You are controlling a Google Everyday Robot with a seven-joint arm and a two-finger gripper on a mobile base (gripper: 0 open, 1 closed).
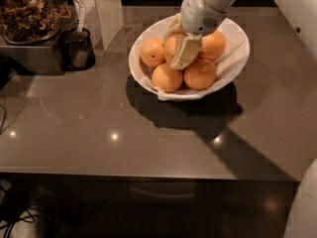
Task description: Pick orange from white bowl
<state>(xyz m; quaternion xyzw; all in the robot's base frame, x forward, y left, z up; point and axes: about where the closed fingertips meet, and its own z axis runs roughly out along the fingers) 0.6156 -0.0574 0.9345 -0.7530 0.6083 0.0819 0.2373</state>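
The white bowl (237,51) stands on the grey counter at the back centre, lined with white paper and holding five oranges. My gripper (179,42) reaches down from the upper right into the bowl's middle. It sits on the middle orange (171,48), which it partly hides. The other oranges lie around it: one at the left (151,52), one at the front left (167,78), one at the front right (199,74) and one at the back right (213,44). None of the oranges is lifted out of the bowl.
A small dark cup (79,49) with a utensil in it stands left of the bowl. Beside it is a dark appliance under a bowl of brown dried bits (27,14). A white post (106,9) rises behind. The counter's front edge (148,175) runs across below.
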